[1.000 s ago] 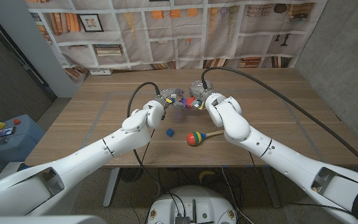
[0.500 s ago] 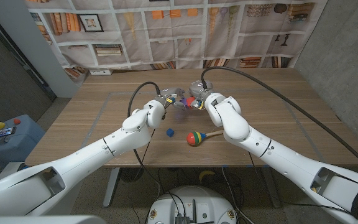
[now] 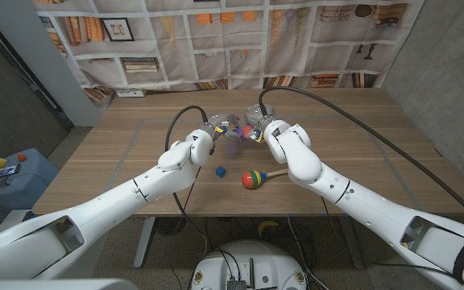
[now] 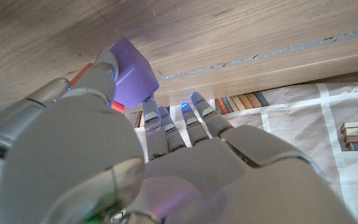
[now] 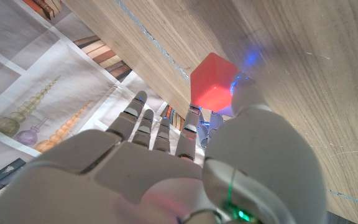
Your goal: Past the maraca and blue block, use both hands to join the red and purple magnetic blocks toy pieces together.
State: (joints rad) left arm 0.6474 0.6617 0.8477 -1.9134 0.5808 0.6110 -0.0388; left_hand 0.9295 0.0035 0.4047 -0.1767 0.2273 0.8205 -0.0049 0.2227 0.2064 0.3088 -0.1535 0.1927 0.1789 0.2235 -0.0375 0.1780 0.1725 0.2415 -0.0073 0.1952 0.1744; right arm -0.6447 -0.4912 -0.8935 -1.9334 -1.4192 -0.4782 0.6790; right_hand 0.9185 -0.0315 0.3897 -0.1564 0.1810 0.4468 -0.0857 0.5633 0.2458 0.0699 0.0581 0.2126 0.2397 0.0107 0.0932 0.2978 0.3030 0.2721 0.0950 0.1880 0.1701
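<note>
Both pieces are already picked up and held over the table (image 3: 361,137) beyond the maraca (image 3: 255,178): the purple block (image 4: 132,73) is pinched by the left hand (image 3: 217,129) between thumb and a finger, other fingers extended, and the red block (image 5: 213,85) is held the same way by the right hand (image 3: 261,126). In the head view the two hands are seen near each other past the maraca and the blue block (image 3: 221,171). Whether the pieces touch cannot be told there; the join is judged not yet complete.
</note>
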